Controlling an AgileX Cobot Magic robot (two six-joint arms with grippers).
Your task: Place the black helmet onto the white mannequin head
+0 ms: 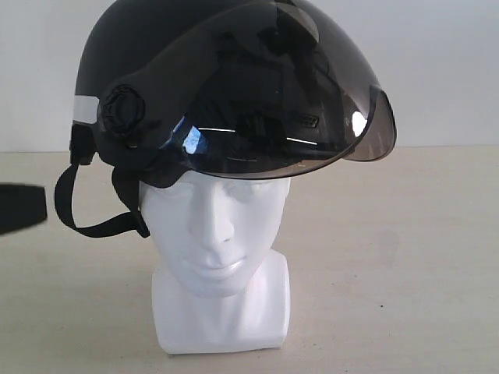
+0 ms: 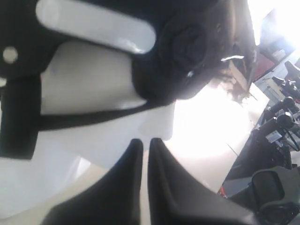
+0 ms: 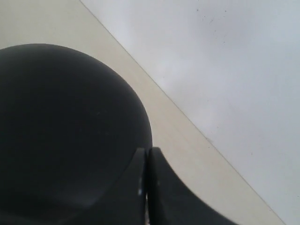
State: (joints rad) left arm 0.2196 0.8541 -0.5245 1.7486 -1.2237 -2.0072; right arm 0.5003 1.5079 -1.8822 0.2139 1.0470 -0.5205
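The black helmet (image 1: 156, 47) sits on top of the white mannequin head (image 1: 218, 234), its smoky visor (image 1: 312, 101) jutting out over the face. The chin strap (image 1: 86, 222) hangs loose beside the head. My left gripper (image 1: 39, 206) shows as a dark tip at the left edge, apart from the strap. In the left wrist view the left gripper (image 2: 146, 143) is shut and empty, below the helmet (image 2: 187, 47), its white stripe (image 2: 93, 26) and the mannequin head (image 2: 84, 79). My right gripper (image 3: 147, 152) is shut with nothing in it, close by the helmet's dome (image 3: 61, 126).
The mannequin's blocky base (image 1: 222, 315) stands on a beige table (image 1: 405, 257) against a white wall (image 1: 444, 70). In the left wrist view, dark equipment (image 2: 276, 126) stands beyond the table's edge.
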